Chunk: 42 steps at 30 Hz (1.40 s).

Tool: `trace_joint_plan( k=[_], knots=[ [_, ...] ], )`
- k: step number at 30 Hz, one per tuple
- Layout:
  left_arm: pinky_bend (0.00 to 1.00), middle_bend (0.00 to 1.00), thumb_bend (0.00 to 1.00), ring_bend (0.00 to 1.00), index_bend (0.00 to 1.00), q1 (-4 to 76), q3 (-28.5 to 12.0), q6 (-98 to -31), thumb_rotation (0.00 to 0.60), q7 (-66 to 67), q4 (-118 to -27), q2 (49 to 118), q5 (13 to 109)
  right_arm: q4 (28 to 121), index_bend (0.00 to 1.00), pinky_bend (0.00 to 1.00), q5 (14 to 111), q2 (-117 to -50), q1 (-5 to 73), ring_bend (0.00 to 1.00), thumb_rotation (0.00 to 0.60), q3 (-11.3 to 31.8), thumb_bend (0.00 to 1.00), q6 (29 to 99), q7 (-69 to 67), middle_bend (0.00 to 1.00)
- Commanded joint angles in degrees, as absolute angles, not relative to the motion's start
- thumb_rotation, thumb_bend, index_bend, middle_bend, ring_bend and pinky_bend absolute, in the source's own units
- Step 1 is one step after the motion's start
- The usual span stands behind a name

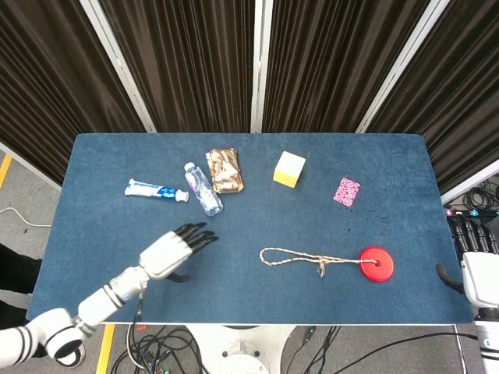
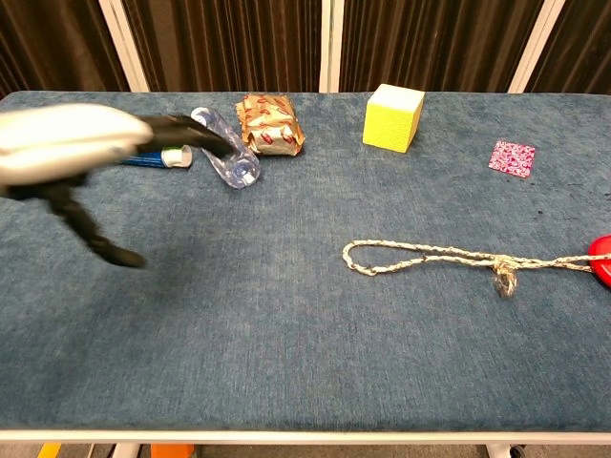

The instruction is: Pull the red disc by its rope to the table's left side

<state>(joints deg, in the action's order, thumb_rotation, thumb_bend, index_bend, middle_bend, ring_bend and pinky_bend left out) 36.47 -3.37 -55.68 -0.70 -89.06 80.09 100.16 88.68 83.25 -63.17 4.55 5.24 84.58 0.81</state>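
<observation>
- Dark pleated curtains with pale vertical rails hang behind my blue table [image 1: 117,218].
- I take the yellow cube [image 1: 289,169] near the table's far edge as my landmark.
- My red disc [image 1: 376,263] lies well toward the near right of the cube; in the chest view only its edge [image 2: 601,260] shows at the right border.
- Its rope [image 1: 312,258] runs leftward from the disc across the cloth, knotted partway along and ending in a small loop on the near side of the cube.
- My left hand [image 1: 170,251] is over the table, well to the near left of the cube and well apart from the rope's loop. Its dark fingers [image 1: 196,237] are spread apart, thumb dropped away, and it holds nothing. In the chest view it is blurred [image 2: 72,143].
- My right hand [image 1: 472,261] sits off the table's right edge, near the disc, partly cut by the frame; I cannot tell how its fingers lie.
- Left of the cube lie a brown wrapper [image 1: 224,171], then a clear bottle [image 1: 203,188], then a white and blue tube [image 1: 156,190]. Printing shows on the tube and wrapper, but I cannot read it.
- Right of the cube lies a pink speckled card [image 1: 347,191].
</observation>
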Motion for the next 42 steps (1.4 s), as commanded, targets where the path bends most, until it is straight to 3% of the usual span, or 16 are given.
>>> trace_joint_plan(
  k=[1, 10, 25, 42],
  knots=[
    [0.16, 0.11, 0.09, 0.00, 0.08, 40.8, -4.1, -52.0, 0.600, -3.7, -85.2, 84.6, 100.3, 88.3, 0.00, 0.00, 83.3, -63.0, 4.4, 0.00, 0.600, 5.3, 0.18, 84.8, 0.2, 0.00],
    [0.16, 0.13, 0.10, 0.00, 0.08, 47.8, -2.7, -49.5, 0.600, -10.0, -76.4, 92.8, 101.9, 86.5, 0.00, 0.00, 82.3, -63.0, 3.8, 0.00, 0.600, 5.3, 0.18, 84.6, -2.1, 0.00],
    [0.16, 0.14, 0.17, 0.00, 0.08, 54.5, 0.4, -49.3, 0.600, -16.9, -67.7, 99.4, 103.2, 84.1, 0.00, 0.00, 81.6, -63.3, 3.1, 0.00, 0.600, 5.6, 0.19, 84.9, -5.2, 0.00],
    [0.16, 0.16, 0.23, 0.00, 0.08, 59.9, 1.8, -44.1, 0.600, -18.1, -66.2, 99.2, 100.2, 82.0, 0.00, 0.00, 81.3, -64.0, 2.6, 0.00, 0.600, 6.2, 0.21, 85.4, -7.3, 0.00]
  ],
)
